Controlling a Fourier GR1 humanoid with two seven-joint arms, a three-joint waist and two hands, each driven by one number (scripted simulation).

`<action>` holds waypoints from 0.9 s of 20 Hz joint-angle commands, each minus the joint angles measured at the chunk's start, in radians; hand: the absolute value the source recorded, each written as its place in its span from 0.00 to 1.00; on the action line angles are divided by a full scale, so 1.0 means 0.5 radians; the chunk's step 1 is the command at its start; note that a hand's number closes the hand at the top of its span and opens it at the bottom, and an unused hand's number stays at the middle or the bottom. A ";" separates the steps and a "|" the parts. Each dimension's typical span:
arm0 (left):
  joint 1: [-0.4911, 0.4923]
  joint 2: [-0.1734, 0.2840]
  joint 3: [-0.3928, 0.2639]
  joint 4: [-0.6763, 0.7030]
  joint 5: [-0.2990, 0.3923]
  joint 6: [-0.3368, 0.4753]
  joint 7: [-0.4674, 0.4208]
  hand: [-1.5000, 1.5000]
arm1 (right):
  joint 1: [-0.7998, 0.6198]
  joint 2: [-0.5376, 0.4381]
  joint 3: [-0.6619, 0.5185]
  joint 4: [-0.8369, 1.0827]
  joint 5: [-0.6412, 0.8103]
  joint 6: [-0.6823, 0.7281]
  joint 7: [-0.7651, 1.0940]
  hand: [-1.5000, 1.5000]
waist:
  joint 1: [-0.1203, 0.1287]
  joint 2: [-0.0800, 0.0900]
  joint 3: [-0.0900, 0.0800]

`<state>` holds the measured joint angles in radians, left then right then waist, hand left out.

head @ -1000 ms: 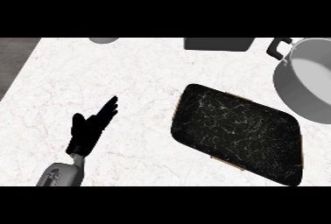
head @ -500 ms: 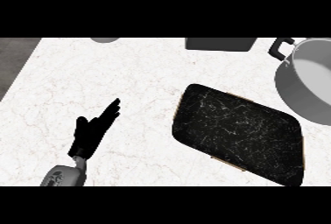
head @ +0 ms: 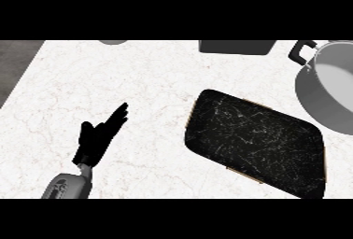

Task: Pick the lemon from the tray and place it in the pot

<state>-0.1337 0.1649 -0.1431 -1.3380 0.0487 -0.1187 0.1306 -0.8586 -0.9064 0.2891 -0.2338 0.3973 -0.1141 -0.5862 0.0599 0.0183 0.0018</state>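
Observation:
A dark marbled tray point(head: 255, 142) with a thin wooden rim lies tilted on the white counter, right of centre. Nothing shows on its surface; I see no lemon anywhere. A grey pot point(head: 329, 91) with a black handle point(head: 302, 51) stands at the right edge, partly cut off. My left hand point(head: 98, 136) rests open at the lower left, fingers straight and pointing up and to the right, well apart from the tray. My right hand does not show in this view.
A dark grey box-like object point(head: 236, 46) sits at the counter's far edge. A small grey round thing point(head: 114, 41) peeks in at the top left. The counter's left edge point(head: 21, 79) borders a darker floor.
My left hand has stayed in much the same place. Tray and pot have not moved.

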 commanded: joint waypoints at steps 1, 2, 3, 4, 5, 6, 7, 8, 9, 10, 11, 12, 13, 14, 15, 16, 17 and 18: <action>-0.056 0.035 0.045 0.021 0.010 -0.018 0.038 0.50 | -0.070 0.145 0.182 0.107 0.235 -0.072 0.214 1.00 | -0.008 0.000 0.000; -0.095 0.020 0.036 0.020 0.038 -0.050 0.055 0.50 | -0.145 0.143 0.220 0.161 0.267 0.111 0.305 1.00 | 0.015 0.009 0.000; -0.059 -0.020 -0.002 0.044 -0.002 -0.018 0.015 0.50 | -0.129 0.202 0.248 0.199 0.299 0.105 0.329 1.00 | 0.024 0.015 0.001; -0.097 0.055 0.051 0.033 0.035 -0.067 0.064 0.50 | -0.135 0.188 0.282 0.249 0.328 0.244 0.417 1.00 | 0.022 0.012 0.000; -0.045 0.035 0.021 -0.013 0.022 -0.059 0.033 0.50 | -0.117 0.247 0.299 0.307 0.346 0.264 0.515 1.00 | 0.047 0.015 0.001; -0.056 -0.010 -0.008 -0.033 0.000 -0.018 0.060 0.50 | -0.195 0.278 0.254 0.356 0.300 0.392 0.628 1.00 | 0.045 0.012 0.001; 0.037 -0.009 -0.032 -0.040 -0.014 -0.034 -0.021 0.50 | -0.174 0.375 0.301 0.365 0.354 0.337 0.709 0.00 | 0.041 0.007 0.001; -0.087 0.004 0.011 -0.034 0.028 -0.048 0.093 0.50 | -0.247 0.311 0.325 0.390 0.385 0.449 0.705 0.00 | 0.031 0.013 0.002; -0.008 0.005 -0.012 -0.088 0.032 -0.067 0.071 0.50 | -0.245 0.361 0.324 0.395 0.390 0.446 0.684 0.00 | 0.032 0.009 0.003; -0.008 -0.012 0.026 0.021 0.012 -0.025 0.011 0.50 | -0.174 0.360 0.309 0.394 0.385 0.392 0.581 0.00 | -0.013 0.005 0.003; 0.023 0.002 0.011 -0.005 0.003 -0.042 0.010 0.50 | -0.230 0.465 0.256 0.387 0.336 0.398 0.637 0.00 | -0.008 0.002 0.003; -0.024 -0.048 -0.005 -0.022 -0.008 0.009 0.062 0.50 | -0.261 0.432 0.164 0.363 0.241 0.423 0.522 0.00 | -0.006 0.005 0.005; 0.057 0.050 0.027 -0.123 0.031 -0.065 0.056 0.50 | -0.220 0.470 0.081 0.345 0.157 0.326 0.482 0.00 | 0.007 0.000 0.007; 0.031 -0.006 0.007 -0.071 0.010 -0.025 0.039 0.50 | -0.194 0.471 -0.034 0.330 0.041 0.274 0.390 0.00 | -0.004 0.008 0.010; 0.041 -0.022 0.013 -0.006 -0.014 0.007 0.012 0.50 | -0.191 0.402 -0.114 0.294 -0.042 0.323 0.242 0.00 | -0.052 -0.002 0.007; 0.017 0.021 0.034 -0.024 0.012 -0.039 0.014 0.50 | -0.291 0.438 -0.219 0.285 -0.145 0.321 0.299 0.00 | -0.025 0.003 0.009; -0.011 0.005 0.036 -0.029 0.010 -0.016 0.049 0.50 | -0.286 0.463 -0.283 0.267 -0.208 0.286 0.257 0.00 | -0.039 -0.001 0.009; 0.019 -0.057 0.004 -0.035 -0.007 0.027 0.029 0.50 | -0.309 0.452 -0.373 0.258 -0.300 0.343 0.218 0.00 | -0.055 -0.011 0.007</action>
<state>-0.1283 0.1600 -0.1347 -1.3550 0.0512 -0.1260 0.1474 -0.9844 -0.6930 0.2320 -0.0852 0.3762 0.0483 -0.4138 0.0471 0.0183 0.0053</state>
